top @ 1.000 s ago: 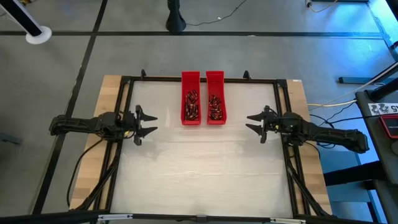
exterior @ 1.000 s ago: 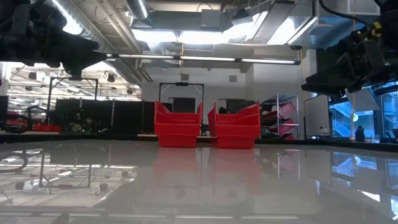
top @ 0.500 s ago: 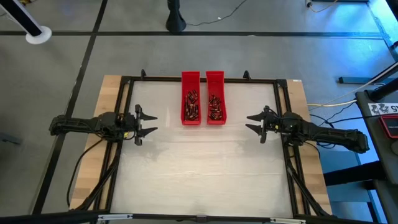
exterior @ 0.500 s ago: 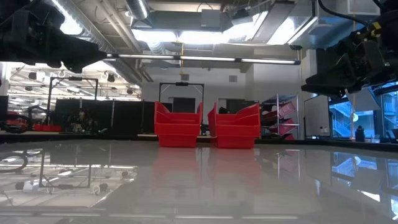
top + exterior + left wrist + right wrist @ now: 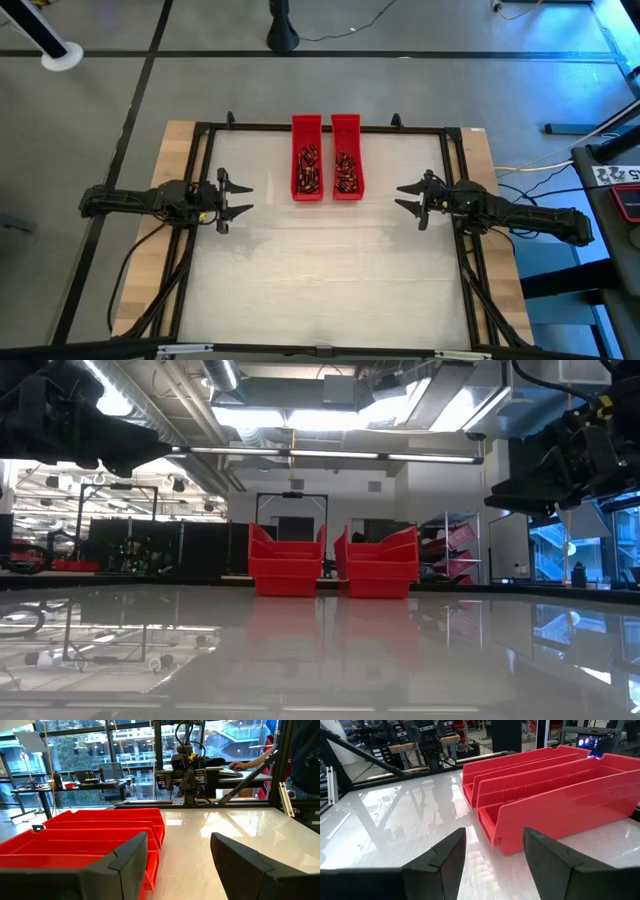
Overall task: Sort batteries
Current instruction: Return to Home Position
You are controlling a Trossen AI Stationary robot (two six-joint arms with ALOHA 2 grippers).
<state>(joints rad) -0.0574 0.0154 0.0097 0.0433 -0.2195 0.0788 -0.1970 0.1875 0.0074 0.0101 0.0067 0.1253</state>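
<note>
High view shows nothing moved lately: left gripper (image 5: 240, 199) centre-left and right gripper (image 5: 405, 198) centre-right (both half open, empty) sit parked, batteries (image 5: 308, 170) all in upper-centre trays (image 5: 306, 122), so sorting looks finished.

The left hand (image 5: 243, 198) has shifted very slightly, which shows only in the low view. Nothing else has moved.
</note>
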